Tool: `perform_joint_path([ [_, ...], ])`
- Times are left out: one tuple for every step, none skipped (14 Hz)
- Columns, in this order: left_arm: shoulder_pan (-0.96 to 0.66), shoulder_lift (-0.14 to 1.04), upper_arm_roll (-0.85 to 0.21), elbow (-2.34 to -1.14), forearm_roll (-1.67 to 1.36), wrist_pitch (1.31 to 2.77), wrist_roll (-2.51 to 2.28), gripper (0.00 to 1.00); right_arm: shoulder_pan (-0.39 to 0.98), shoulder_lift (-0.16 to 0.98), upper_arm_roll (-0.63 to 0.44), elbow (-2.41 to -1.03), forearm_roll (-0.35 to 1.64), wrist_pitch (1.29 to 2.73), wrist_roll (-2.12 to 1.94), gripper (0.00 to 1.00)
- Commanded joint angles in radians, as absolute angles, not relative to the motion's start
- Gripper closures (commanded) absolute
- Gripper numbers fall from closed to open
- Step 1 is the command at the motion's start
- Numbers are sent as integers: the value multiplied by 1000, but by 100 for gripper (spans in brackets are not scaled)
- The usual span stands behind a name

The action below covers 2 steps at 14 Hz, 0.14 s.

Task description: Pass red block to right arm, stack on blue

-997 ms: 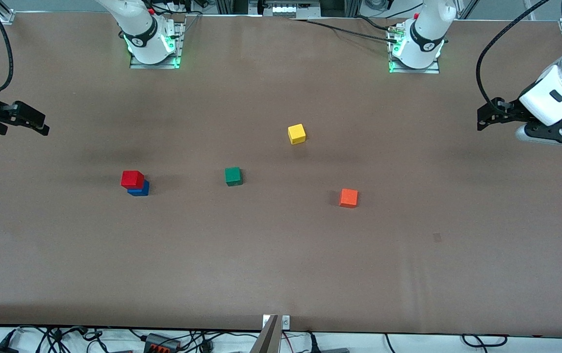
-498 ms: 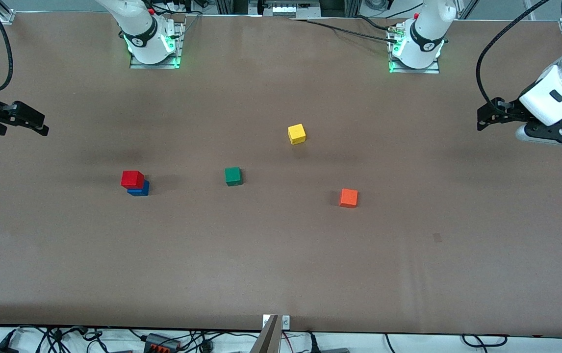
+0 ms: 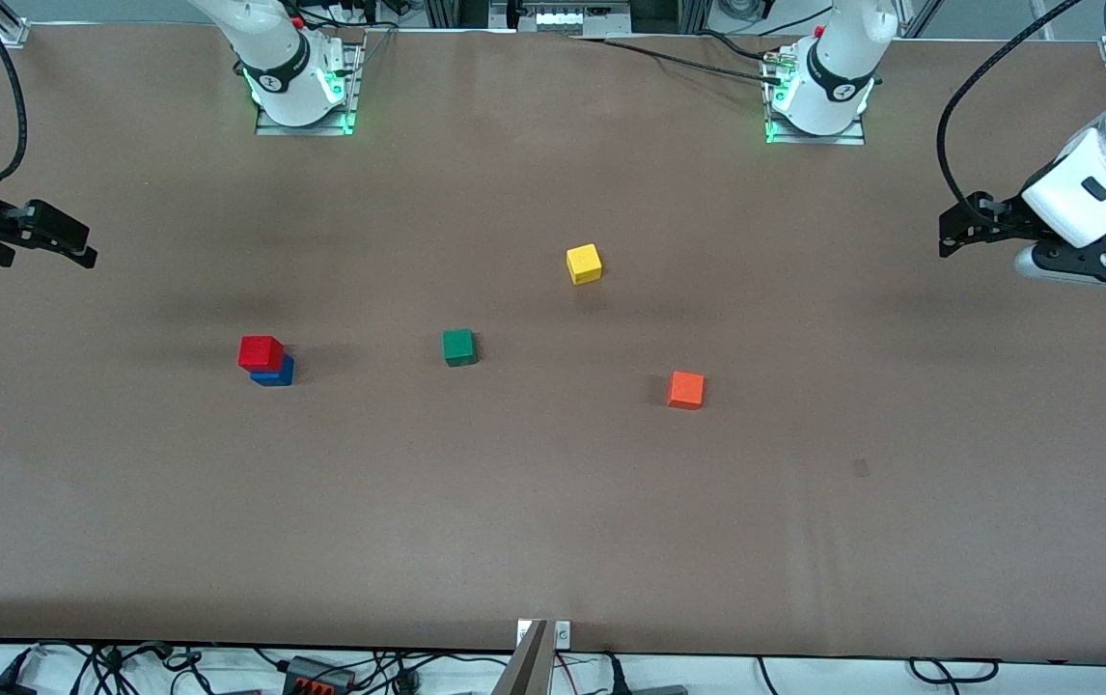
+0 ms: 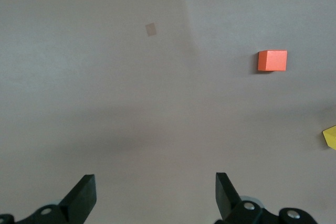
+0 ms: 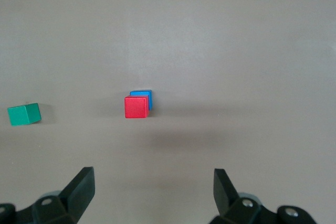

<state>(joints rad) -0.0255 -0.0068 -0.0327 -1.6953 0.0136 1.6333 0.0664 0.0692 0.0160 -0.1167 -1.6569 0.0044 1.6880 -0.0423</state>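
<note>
The red block (image 3: 261, 352) rests on top of the blue block (image 3: 275, 373), toward the right arm's end of the table; the pair also shows in the right wrist view as red block (image 5: 136, 107) over blue block (image 5: 142, 94). My right gripper (image 3: 80, 246) hangs open and empty in the air at its own end of the table, well away from the stack; its gripper (image 5: 153, 190) holds nothing. My left gripper (image 3: 951, 232) hangs open and empty at the other end; in its wrist view the gripper (image 4: 156, 195) is over bare table.
A green cube (image 3: 458, 347) sits mid-table, a yellow cube (image 3: 584, 264) farther from the camera, and an orange cube (image 3: 685, 389) toward the left arm's end. The orange cube (image 4: 272, 60) also shows in the left wrist view. Cables lie along the table's near edge.
</note>
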Motion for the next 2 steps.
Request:
perform_joint_path([
  [-28, 3, -28, -1667, -3, 1612, 87, 0, 69, -15, -115, -1689, -9, 1698, -40, 0],
  [-28, 3, -28, -1667, -3, 1612, 87, 0, 69, -17, -117, -1690, -9, 1697, -40, 0],
])
